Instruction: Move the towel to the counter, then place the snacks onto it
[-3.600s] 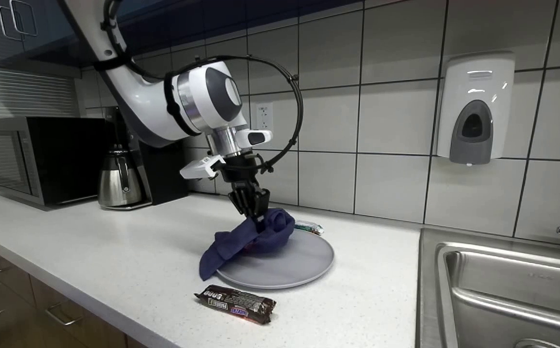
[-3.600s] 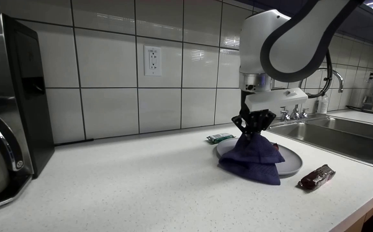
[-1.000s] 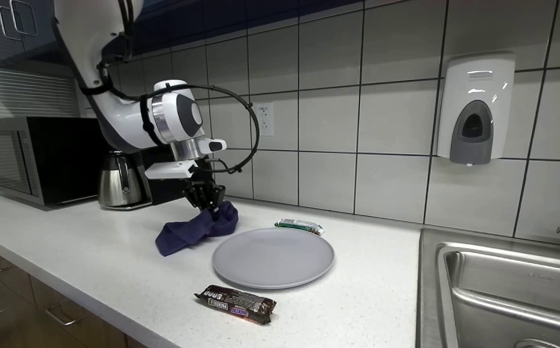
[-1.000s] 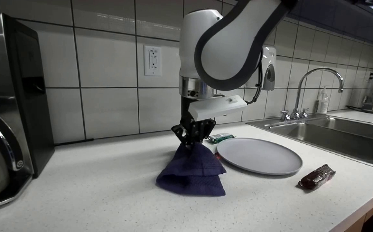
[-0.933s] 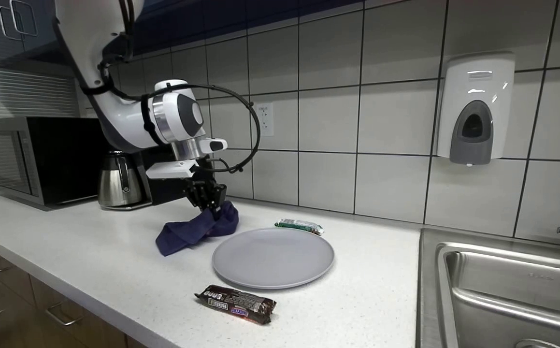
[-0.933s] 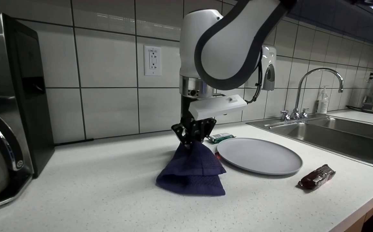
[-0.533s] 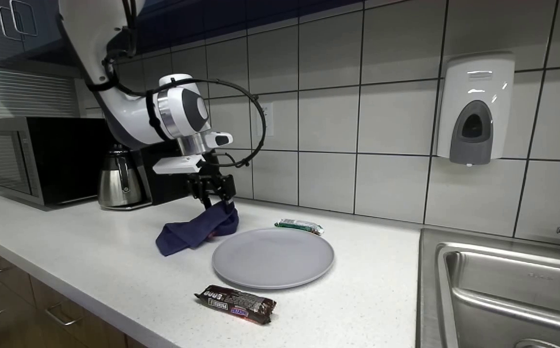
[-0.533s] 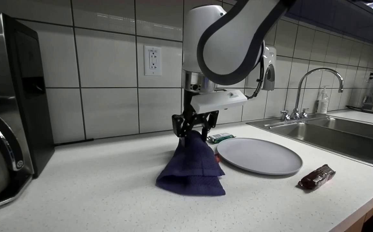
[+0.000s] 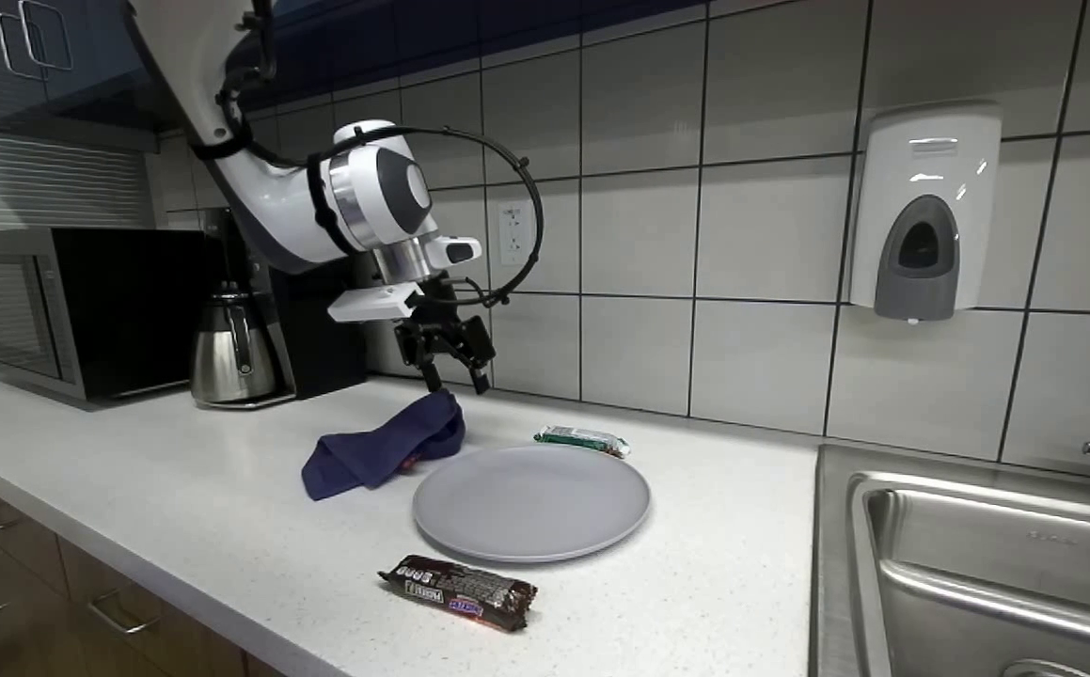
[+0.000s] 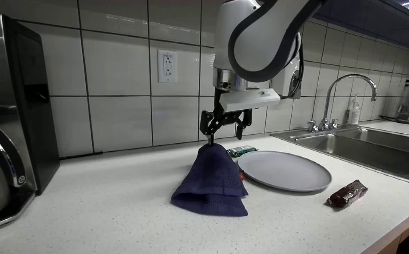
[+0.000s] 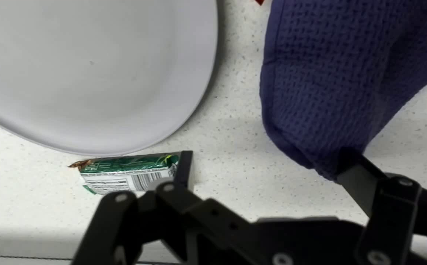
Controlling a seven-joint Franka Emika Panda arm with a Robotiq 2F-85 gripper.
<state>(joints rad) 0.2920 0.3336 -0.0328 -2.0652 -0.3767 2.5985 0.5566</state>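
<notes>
Towel (image 10: 209, 180) heaped just beside the plate (image 10: 284, 171), arm (image 10: 260, 46) bent, gripper (image 10: 225, 138) pointing down near the plate, spread wide apart

One towel (image 9: 385, 449), one plate (image 9: 530, 503), two bars (image 9: 460, 592), one red tip (image 10: 242, 175)

you can't read any word for certain. in an exterior view, the dark snack bar (image 9: 458, 592) bears pale, blurred lettering and a small logo (image 9: 466, 606); in the wrist view, you see a barcode (image 11: 145, 181) and tiny print on the green-and-white packet (image 11: 125, 168).
</notes>
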